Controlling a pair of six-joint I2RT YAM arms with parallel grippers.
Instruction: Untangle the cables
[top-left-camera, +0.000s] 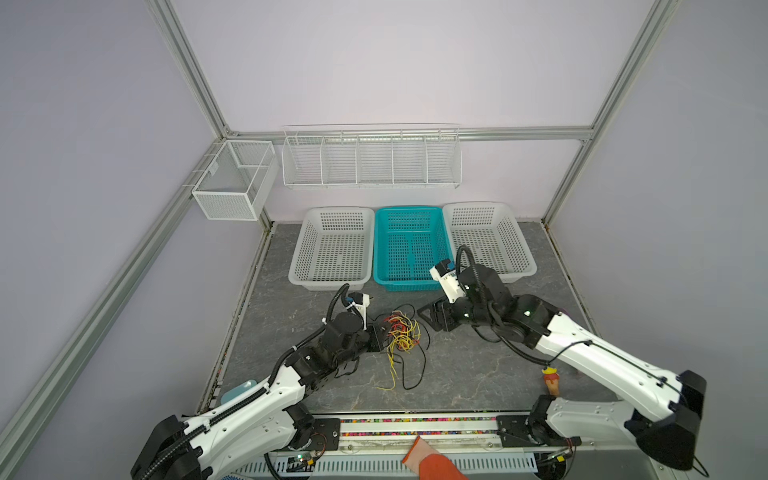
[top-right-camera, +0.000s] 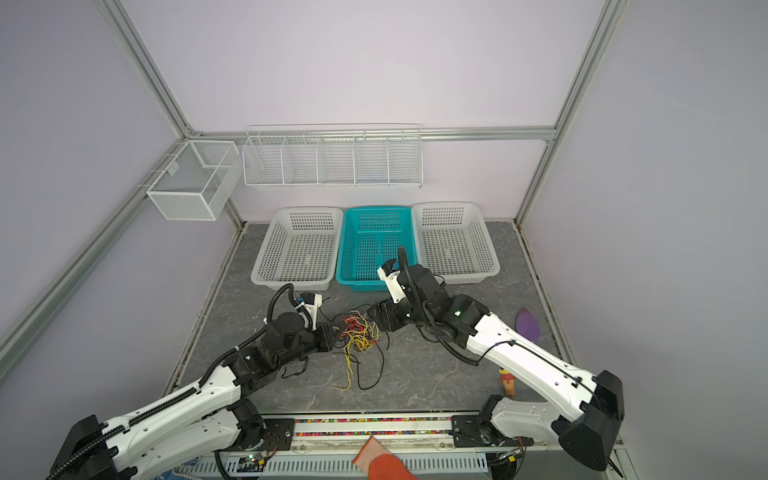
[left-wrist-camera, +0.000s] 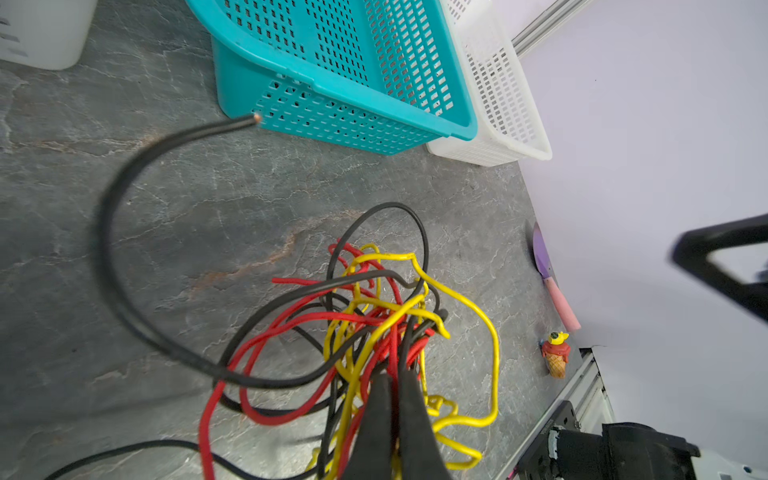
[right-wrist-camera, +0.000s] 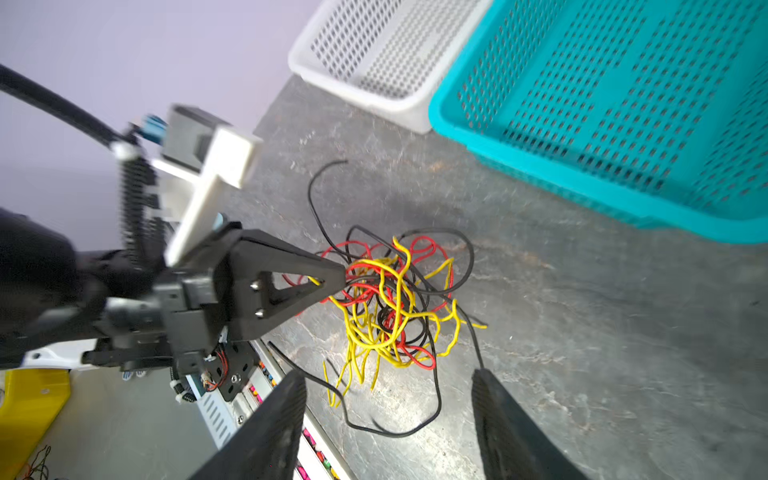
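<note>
Nearest me, low in both top views: loose black and yellow tails of the cables (top-left-camera: 401, 336) (top-right-camera: 359, 336) trail toward frame bottom over the desk (top-left-camera: 457, 374). Toy cone (top-left-camera: 552, 380) sits lower right, well apart, so I ignore it.

Mid frame: the knot lies btwn the two arms.
- Left jaws: clenched on a bunch of red, yellow and black strands at the knot's left edge. In the left wrist view the tips are pinched together w/ several wires running through.
- Right jaws: spread wide w/ nothing btwn them, just right of the knot. In the right wrist view a black wire ends by one finger (right-wrist-camera: 498, 415); can't tell if it touches.

My read of the step: left anchors, right draws one wire out.
- Target: the black strand (left-wrist-camera: 245, 120), since its bare end is free, up by the teal basket (left-wrist-camera: 332, 83).
- Grip: near that end, one wire only.
- Pull: slow and low, toward frame right, away from the left jaws.
- If the whole knot drags along, stop and re-pick.
- Left prob. holds too many strands, so it may need a regrip.

Far back: white baskets (top-left-camera: 332, 245) flank the teal one.
</note>
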